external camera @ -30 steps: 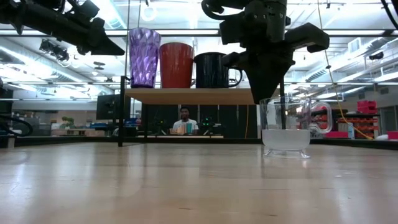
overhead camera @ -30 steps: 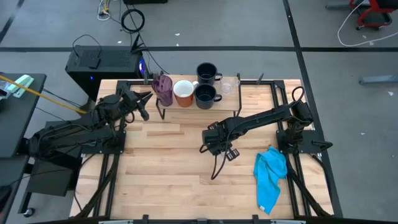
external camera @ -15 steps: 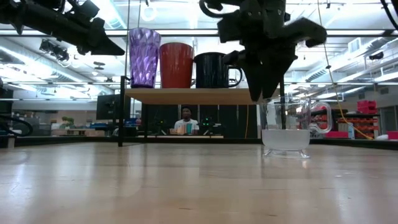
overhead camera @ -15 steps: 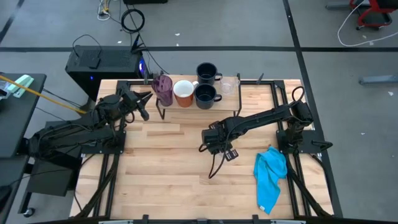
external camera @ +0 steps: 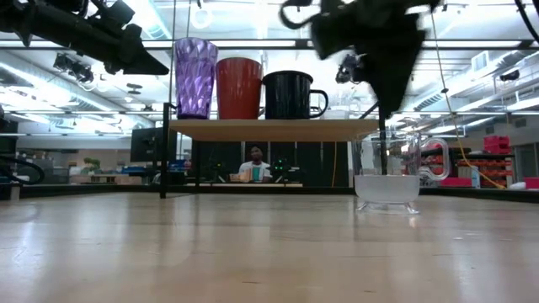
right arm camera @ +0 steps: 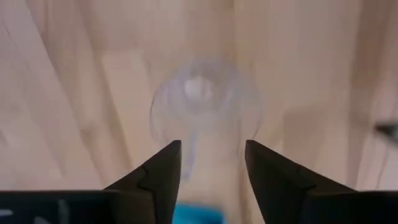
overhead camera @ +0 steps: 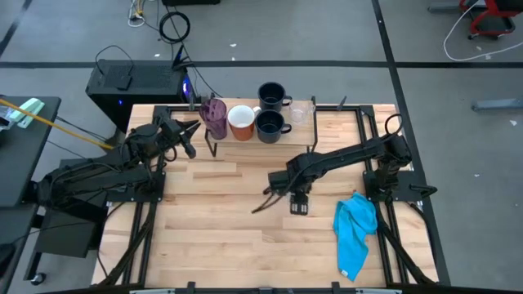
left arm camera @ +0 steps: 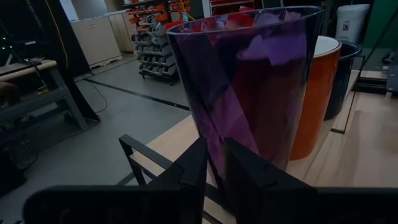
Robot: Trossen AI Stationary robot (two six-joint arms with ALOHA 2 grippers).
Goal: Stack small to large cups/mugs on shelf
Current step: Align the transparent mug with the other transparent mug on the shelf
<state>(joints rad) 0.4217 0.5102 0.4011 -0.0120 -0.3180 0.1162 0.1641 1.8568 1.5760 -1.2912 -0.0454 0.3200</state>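
On the shelf [external camera: 269, 130] the purple tumbler [external camera: 194, 77], the white-and-orange mug [external camera: 238, 87] and a dark mug [external camera: 289, 94] stand upright in a row. A second dark mug [overhead camera: 271, 95] and a clear glass [overhead camera: 301, 110] stand on the shelf too. Another clear glass [external camera: 387, 172] stands upright on the table; it also shows in the right wrist view [right arm camera: 202, 106]. My right gripper [right arm camera: 212, 155] is open and points down above it, touching nothing. My left gripper [left arm camera: 214, 168] is open by a narrow gap, just left of the tumbler [left arm camera: 255, 87].
A blue cloth [overhead camera: 355, 233] lies crumpled near the table's right front corner. The shelf's thin black legs [overhead camera: 211, 147] stand on the table. There is bare tabletop [overhead camera: 221, 220] in the near left half. A person [external camera: 250, 160] sits far behind the table.
My right gripper has swung toward the table's right edge, risen a little and turned about; it now hangs over the clear glass on the table. The glass has stayed where it was.
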